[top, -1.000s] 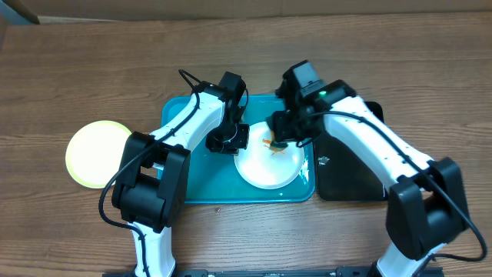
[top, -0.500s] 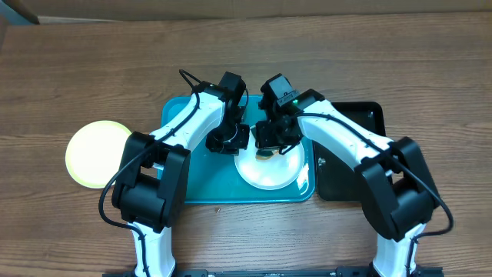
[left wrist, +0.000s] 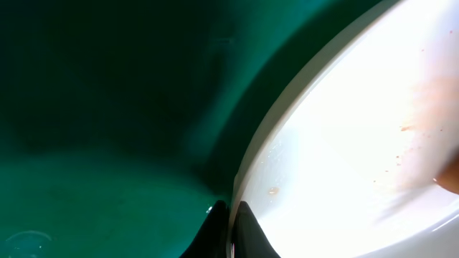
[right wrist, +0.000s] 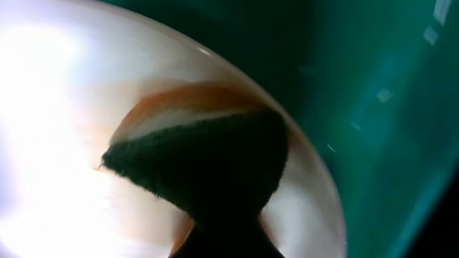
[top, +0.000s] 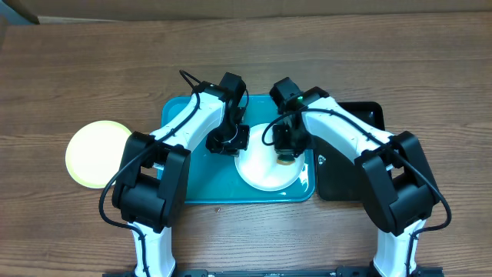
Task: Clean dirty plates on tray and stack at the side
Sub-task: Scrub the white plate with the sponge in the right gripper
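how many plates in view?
2. White plate on the turquoise tray; pale yellow-green plate on the table, left of the tray. A stacked or covered one could be hidden.

The 2 arms share 1 build: smooth white shells over the long links and matte black housings at the joints. The left arm (top: 184,123) has a large, blocky black joint housing (top: 150,183) near its base, with a thin black cable (top: 108,192) looping out beside it. A second black cable (top: 188,79) arcs over the wrist end. The right arm (top: 346,135) carries a matching black housing (top: 406,192) and a small green light (top: 293,98) on its black wrist block. The left gripper (left wrist: 231,228) shows 2 slim dark fingertips, blurred at close range.
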